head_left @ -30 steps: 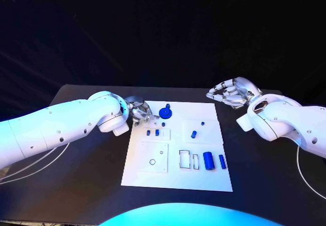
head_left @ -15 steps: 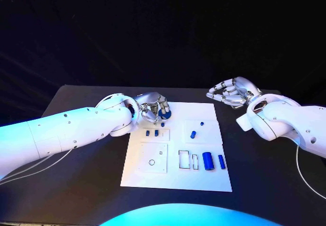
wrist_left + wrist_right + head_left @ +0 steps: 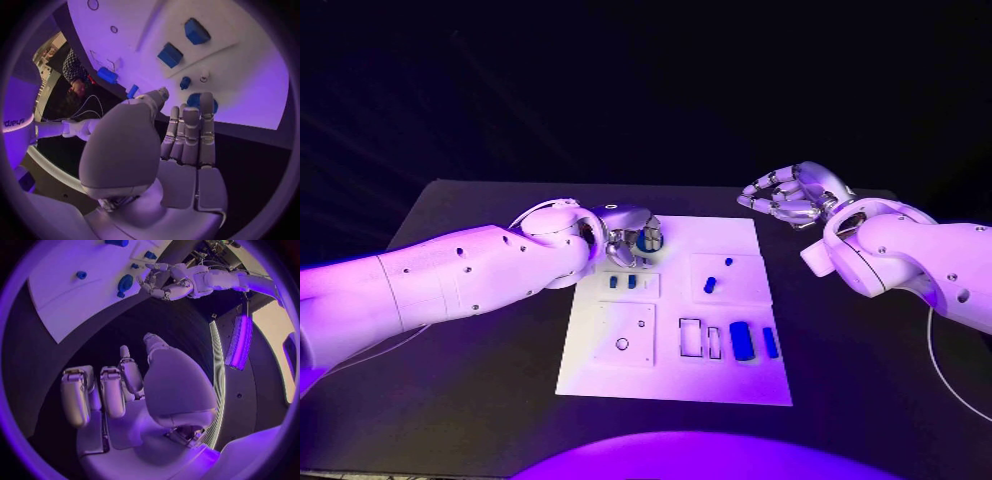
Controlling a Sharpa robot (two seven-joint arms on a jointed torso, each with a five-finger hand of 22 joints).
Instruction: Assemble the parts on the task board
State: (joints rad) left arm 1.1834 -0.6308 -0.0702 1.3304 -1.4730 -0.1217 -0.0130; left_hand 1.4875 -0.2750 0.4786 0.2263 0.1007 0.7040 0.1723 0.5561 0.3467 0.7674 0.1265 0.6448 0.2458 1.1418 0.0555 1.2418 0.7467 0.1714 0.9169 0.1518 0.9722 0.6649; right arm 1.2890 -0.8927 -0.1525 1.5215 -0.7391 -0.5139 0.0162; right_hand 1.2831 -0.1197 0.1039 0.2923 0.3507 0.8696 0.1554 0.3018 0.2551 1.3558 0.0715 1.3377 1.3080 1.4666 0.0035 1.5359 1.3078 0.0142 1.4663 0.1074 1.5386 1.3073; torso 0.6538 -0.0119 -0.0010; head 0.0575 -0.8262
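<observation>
Two hands: the left hand [image 3: 629, 234] is reaching over a round blue part [image 3: 201, 101] on the white board [image 3: 678, 380], fingers straight and grasping nothing, seemingly to pick it up; the right hand [image 3: 792, 196] is waiting aside, empty and loosely curled.

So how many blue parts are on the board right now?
8: one under the left hand at the board's far edge, three in front of it, two centre-right, two near right. The hand may hide more.

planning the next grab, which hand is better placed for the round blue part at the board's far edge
Left. The left hand hovers right at the round blue part on the task board; the right hand sits off the board's far corner.
</observation>
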